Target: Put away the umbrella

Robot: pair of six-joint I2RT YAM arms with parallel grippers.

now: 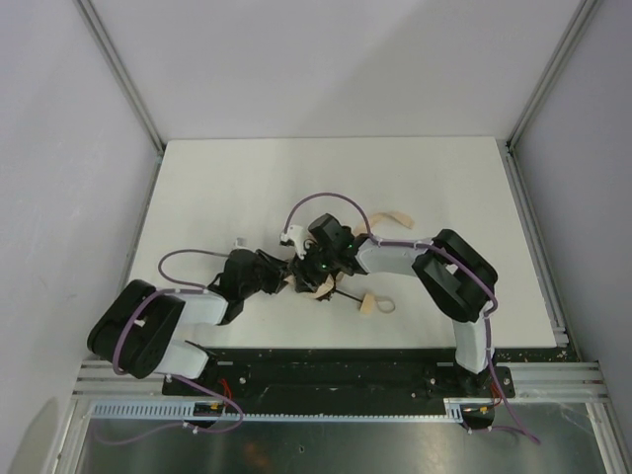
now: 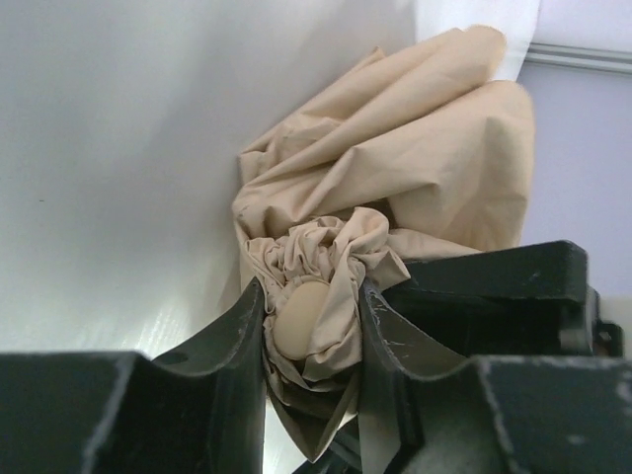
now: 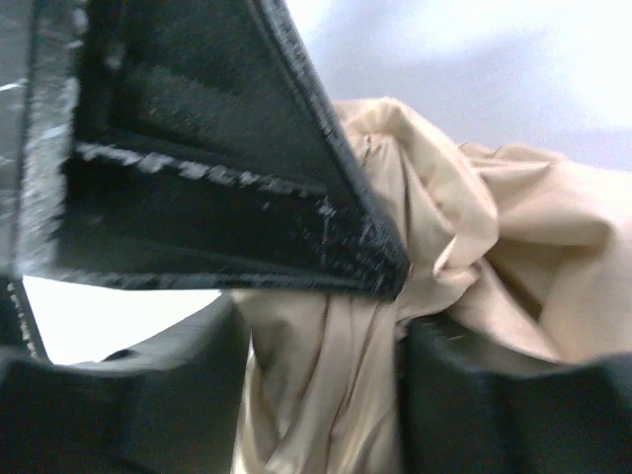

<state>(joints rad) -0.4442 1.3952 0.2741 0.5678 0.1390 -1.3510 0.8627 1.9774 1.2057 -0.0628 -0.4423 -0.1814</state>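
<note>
Honestly, we judge the crumpled beige-tan fabric compact umbrella (image 2: pixel 415 158), mid white table (image 1: pixel 247 188), light, soft, slippery; left gripper (image 2: pixel 311 306) clamps its gathered tip; right gripper (image 3: pixel 321 346) is open around folds; firmer hold at pale wooden handle (image 1: pixel 367 304).

Between the black plastic fingers (image 2: pixel 222 346) of my left claw (image 2: pixel 311 294), matt, edges scuffed: beige cloth umbrella (image 2: pixel 395 168), matt, heavily creased; its pale rounded end cap (image 2: pixel 299 318), smooth, satin. Beside claw: white table (image 2: pixel 99 197), smooth, faintly glossy.
</note>
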